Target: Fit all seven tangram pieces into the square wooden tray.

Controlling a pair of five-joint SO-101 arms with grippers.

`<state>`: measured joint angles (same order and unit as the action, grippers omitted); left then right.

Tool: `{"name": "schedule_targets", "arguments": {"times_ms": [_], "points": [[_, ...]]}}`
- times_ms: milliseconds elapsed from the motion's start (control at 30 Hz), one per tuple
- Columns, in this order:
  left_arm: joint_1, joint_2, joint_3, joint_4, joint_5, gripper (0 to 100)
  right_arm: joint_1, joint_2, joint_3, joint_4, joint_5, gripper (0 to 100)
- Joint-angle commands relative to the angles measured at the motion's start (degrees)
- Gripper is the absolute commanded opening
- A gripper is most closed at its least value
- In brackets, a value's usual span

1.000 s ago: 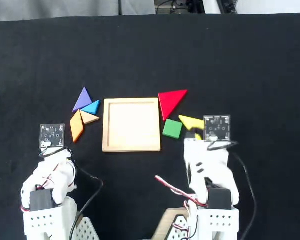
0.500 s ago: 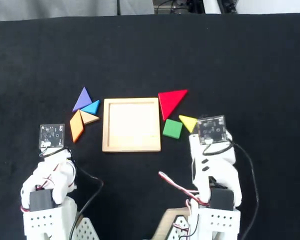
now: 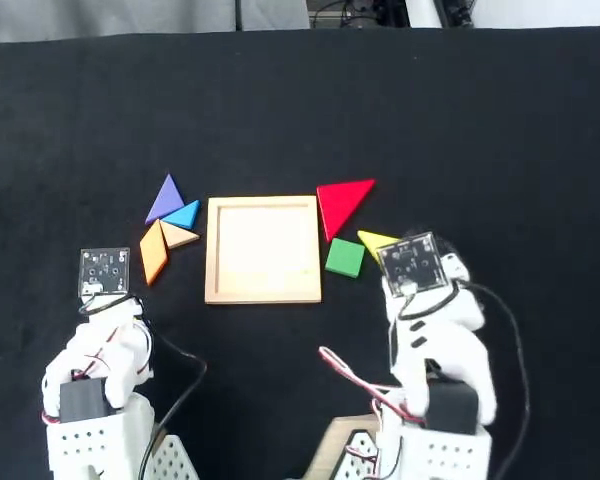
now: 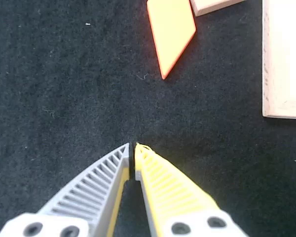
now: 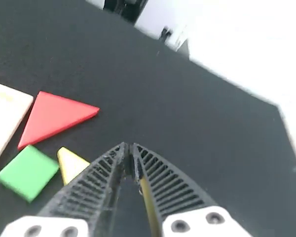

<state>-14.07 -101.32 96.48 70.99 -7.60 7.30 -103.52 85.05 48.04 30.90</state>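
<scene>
Seven pcs lie on the black cloth point(image 3: 500, 120), all outside the 1 square wooden tray point(image 3: 263, 250). There are 4 on the left arm's side: purple triangle point(image 3: 165, 198), blue triangle point(image 3: 184, 214), tan triangle point(image 3: 178, 236), orange parallelogram point(image 3: 154, 252). The other 3 are opposite: red triangle point(image 3: 341, 203), green square point(image 3: 345, 258), yellow triangle point(image 3: 373, 243). Left gripper point(image 4: 133, 146) hangs over cloth near the parallelogram, jaws pressed together on nothing; right gripper point(image 5: 128, 146), above the yellow triangle, jaws likewise together.

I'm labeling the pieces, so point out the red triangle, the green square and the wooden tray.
red triangle point(image 3: 340, 203), high view, middle of its face.
green square point(image 3: 345, 258), high view, centre of its face.
wooden tray point(image 3: 210, 250), high view, its left rim.
</scene>
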Motion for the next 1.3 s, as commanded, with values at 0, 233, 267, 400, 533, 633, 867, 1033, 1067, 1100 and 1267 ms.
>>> {"name": "schedule_targets", "arguments": {"times_ms": [0,233,267,400,533,633,867,1033,1067,1100,1267], "points": [[0.13,-0.18,1.10,0.35,-0.44,3,0.97,7.43,-13.58,3.78,3.78,1.2],[0.13,-0.18,1.10,0.35,-0.44,3,1.23,43.82,-28.44,3.52,1.05,1.2],[0.13,-0.18,1.10,0.35,-0.44,3,1.32,48.57,-30.90,3.87,-0.44,1.2],[0.13,-0.18,1.10,0.35,-0.44,3,0.97,66.33,-42.51,10.20,-3.96,1.2],[0.13,-0.18,1.10,0.35,-0.44,3,0.79,79.34,-53.85,18.46,-8.70,1.2],[0.13,-0.18,1.10,0.35,-0.44,3,-1.32,84.44,-58.77,23.56,-9.14,1.5],[0.13,-0.18,1.10,0.35,-0.44,3,-6.24,86.02,-59.21,26.20,-7.91,24.1],[0.13,-0.18,1.10,0.35,-0.44,3,-6.07,86.02,-53.76,21.01,-0.79,26.5],[0.13,-0.18,1.10,0.35,-0.44,3,-6.07,86.02,-51.82,19.69,-0.44,26.6],[0.13,-0.18,1.10,0.35,-0.44,3,-6.07,86.02,-50.07,18.29,-0.44,26.6],[0.13,-0.18,1.10,0.35,-0.44,3,-4.40,86.02,-45.23,15.21,-0.44,26.6]]}}
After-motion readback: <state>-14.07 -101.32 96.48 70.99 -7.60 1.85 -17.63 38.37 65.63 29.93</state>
